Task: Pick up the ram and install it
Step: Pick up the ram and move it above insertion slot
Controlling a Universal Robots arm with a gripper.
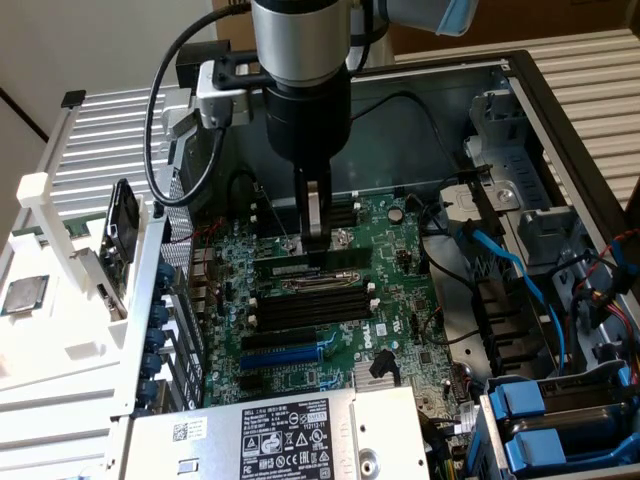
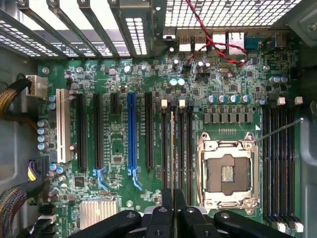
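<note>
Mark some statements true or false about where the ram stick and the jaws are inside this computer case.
1. One long expansion slot is blue. True.
2. The long dark-green ram stick lies flat across that blue slot. False: it stands edgewise among the black memory slots, between the jaws of the gripper.
3. The gripper hangs over the blue slot. False: it is over the memory slots.
4. A red-and-black twisted wire crosses the silver rear ports. True.

motherboard (image 1: 400, 300): free around tool (image 1: 316, 240) holding ram (image 1: 285, 265) | exterior view's right: cables (image 1: 505, 258), drive cage (image 1: 545, 235)
</note>
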